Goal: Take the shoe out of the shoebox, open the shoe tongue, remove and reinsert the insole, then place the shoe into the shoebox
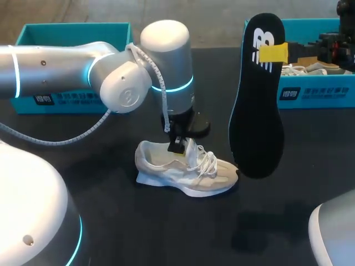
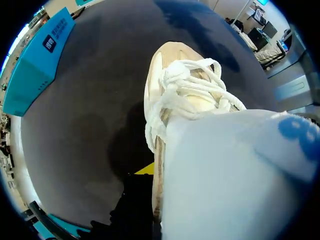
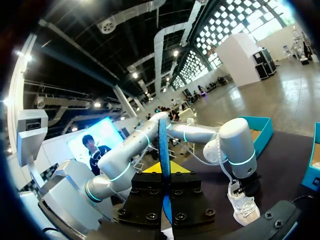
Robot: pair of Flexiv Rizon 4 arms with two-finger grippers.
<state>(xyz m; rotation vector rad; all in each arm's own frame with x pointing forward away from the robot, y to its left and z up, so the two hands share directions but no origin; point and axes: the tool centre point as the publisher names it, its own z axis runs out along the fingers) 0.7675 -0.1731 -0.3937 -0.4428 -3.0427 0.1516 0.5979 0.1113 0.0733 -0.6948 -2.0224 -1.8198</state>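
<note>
A beige shoe [image 1: 186, 169] with white laces stands on the dark table, toe to the right. My left gripper [image 1: 178, 145] comes down on the shoe's opening and is shut on the tongue [image 2: 235, 175], which fills the left wrist view close up. One yellow fingertip [image 2: 146, 169] shows beside the shoe [image 2: 182, 95]. My right gripper [image 1: 273, 53] holds the black insole [image 1: 258, 100] up in the air, right of the shoe, hanging almost upright. In the right wrist view the insole [image 3: 163, 145] stands edge-on between the fingers of that gripper [image 3: 164, 169], with the shoe [image 3: 245, 206] far beyond.
An open teal shoebox [image 1: 72, 97] stands at the back left. A second teal box [image 1: 316, 94] at the back right holds a shoe with white laces. My left arm's elbow [image 1: 130, 83] hangs over the table behind the shoe.
</note>
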